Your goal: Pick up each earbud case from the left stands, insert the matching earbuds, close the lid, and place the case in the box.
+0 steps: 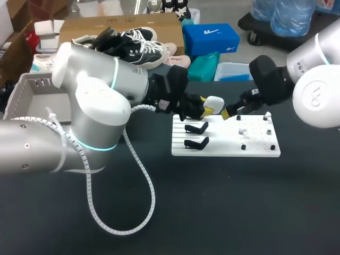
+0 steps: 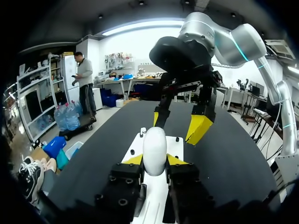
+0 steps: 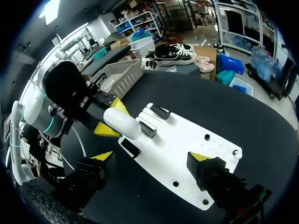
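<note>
Earbud case [image 1: 215, 101], head view: it is white and sits off its stand, grasped by the left claw [image 1: 210, 108] over the twelve o'clock edge of the white board [image 1: 223, 146] on the desk [image 1: 223, 212]. The right claw [image 1: 229, 112] hangs just beside the case at its four o'clock. Two black stands [image 1: 196, 128] at the board's nine o'clock side are bare. Small pieces [image 1: 241, 130] sit on the board's three o'clock half, too small to tell whether they are earbuds. The grey box [image 1: 32, 87] lies well apart at the board's ten o'clock, and I see no case in it, though part of it is hidden.

Left wrist view: the left claw [image 2: 154, 161] is clenched on the case [image 2: 154, 150], one yellow tip on each flank. The case stands upright and no open lid shows. At twelve o'clock ahead of it the right claw [image 2: 177, 123] hangs with its tips wide apart, holding nothing.

Right wrist view: the right claw [image 3: 152, 156] is released, its tips spread over the board [image 3: 187, 140]. Ahead of it the left claw [image 3: 112, 118] holds the case [image 3: 124, 123] over the stands [image 3: 148, 128], three in a row and all bare. The box [image 3: 119, 77] lies beyond.

My judgement is that picking up this case is done. Opening it, inserting the earbuds, closing the lid and boxing it remain.
</note>
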### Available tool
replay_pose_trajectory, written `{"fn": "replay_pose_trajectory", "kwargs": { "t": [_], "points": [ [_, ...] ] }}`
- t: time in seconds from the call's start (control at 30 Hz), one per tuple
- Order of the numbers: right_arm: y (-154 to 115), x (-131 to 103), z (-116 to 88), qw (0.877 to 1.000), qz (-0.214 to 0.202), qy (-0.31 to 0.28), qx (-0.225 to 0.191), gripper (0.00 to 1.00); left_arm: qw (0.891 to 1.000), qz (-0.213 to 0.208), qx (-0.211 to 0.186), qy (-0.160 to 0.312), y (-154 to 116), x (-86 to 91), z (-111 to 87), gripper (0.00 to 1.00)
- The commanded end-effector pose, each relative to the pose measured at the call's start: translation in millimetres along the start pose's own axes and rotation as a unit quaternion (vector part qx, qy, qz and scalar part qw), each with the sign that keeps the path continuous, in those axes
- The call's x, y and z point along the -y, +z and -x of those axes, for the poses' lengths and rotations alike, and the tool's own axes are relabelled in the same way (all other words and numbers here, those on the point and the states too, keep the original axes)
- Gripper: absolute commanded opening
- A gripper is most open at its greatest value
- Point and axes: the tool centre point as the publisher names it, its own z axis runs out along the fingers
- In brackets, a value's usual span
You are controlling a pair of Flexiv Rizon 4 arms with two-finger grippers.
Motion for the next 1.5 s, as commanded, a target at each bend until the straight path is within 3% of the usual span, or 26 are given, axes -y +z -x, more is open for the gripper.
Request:
{"fn": "replay_pose_trajectory", "kwargs": {
  "t": [0.03,0.87,1.13,1.37,1.5],
  "points": [
    [6,3,6,1.0,0.006,-0.001,-0.002,1.0,1.0,-0.009,-0.005,-0.002,3,-2.2,-1.4,0.0],
    [3,7,13,1.0,0.004,0.002,0.015,1.0,0.999,-0.042,-0.009,0.002,6,15.0,-13.9,0.0],
    [-2,14,22,1.0,0.0,0.007,0.028,1.0,0.998,-0.058,-0.009,0.01,2,29.6,-18.7,0.0],
    [-16,35,15,0.997,-0.036,0.023,0.06,1.0,0.998,-0.046,0.033,0.006,-16,35.1,-19.2,0.0],
    [-21,52,7,0.996,-0.071,0.017,0.06,1.0,0.996,-0.039,0.073,0.037,-26,35.5,-17.6,0.0]
  ]
}}
